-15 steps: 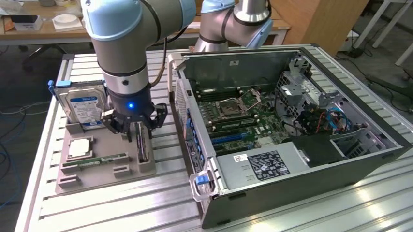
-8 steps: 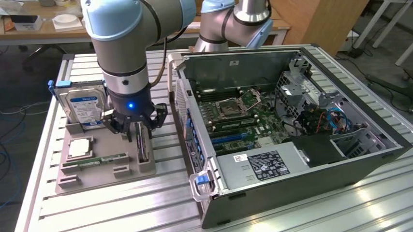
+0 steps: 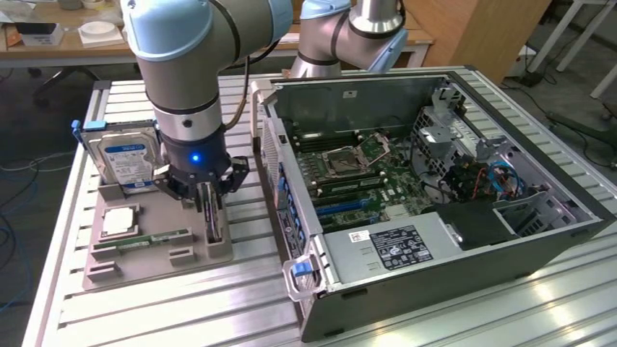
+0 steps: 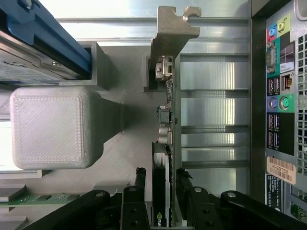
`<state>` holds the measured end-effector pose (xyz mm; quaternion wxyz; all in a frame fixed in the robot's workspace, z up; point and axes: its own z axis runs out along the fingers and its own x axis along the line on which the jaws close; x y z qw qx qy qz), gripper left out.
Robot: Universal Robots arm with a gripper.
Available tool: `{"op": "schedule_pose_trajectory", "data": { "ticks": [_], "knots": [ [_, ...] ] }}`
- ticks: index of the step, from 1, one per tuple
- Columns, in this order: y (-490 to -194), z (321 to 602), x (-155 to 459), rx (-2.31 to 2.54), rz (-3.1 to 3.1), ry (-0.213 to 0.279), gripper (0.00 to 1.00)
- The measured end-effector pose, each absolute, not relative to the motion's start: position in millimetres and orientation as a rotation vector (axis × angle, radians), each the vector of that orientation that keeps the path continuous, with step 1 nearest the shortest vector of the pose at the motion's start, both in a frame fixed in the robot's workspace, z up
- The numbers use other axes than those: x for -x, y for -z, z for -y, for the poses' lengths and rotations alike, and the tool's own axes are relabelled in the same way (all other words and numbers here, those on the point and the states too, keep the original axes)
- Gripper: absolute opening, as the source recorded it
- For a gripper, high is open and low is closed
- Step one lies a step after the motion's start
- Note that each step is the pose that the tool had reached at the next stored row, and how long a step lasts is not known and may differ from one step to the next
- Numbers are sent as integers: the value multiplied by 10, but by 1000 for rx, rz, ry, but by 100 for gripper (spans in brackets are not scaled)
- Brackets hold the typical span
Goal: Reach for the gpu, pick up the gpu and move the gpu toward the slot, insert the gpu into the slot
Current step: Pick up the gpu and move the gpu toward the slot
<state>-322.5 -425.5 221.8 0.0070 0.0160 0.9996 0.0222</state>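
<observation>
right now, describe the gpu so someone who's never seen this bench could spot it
On the exterior view's left of the open computer case sits a grey holder tray. The gpu stands on edge at the tray's case side, under the gripper. Unlike the blue-labelled hard drive and flat green memory stick, it is thin and black.

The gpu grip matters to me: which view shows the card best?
The wrist view: the gpu stands edge-on between the fingers of the gripper, bracket visible. The exterior view shows a dark sliver below the gripper, in the grey holder.
</observation>
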Motion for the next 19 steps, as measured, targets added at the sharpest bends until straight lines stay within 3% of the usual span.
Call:
{"op": "schedule_pose_trajectory", "data": {
  "ticks": [14, 16, 17, 19],
  "knots": [
    [-2218, 4255, 3229, -50, -3127, -69, 38],
    [-2218, 4255, 3228, -50, -3127, -69, 37],
    [-2218, 4255, 3229, -50, -3127, -70, 30],
    [-2218, 4255, 3229, -50, -3127, -69, 30]
  ]
}}
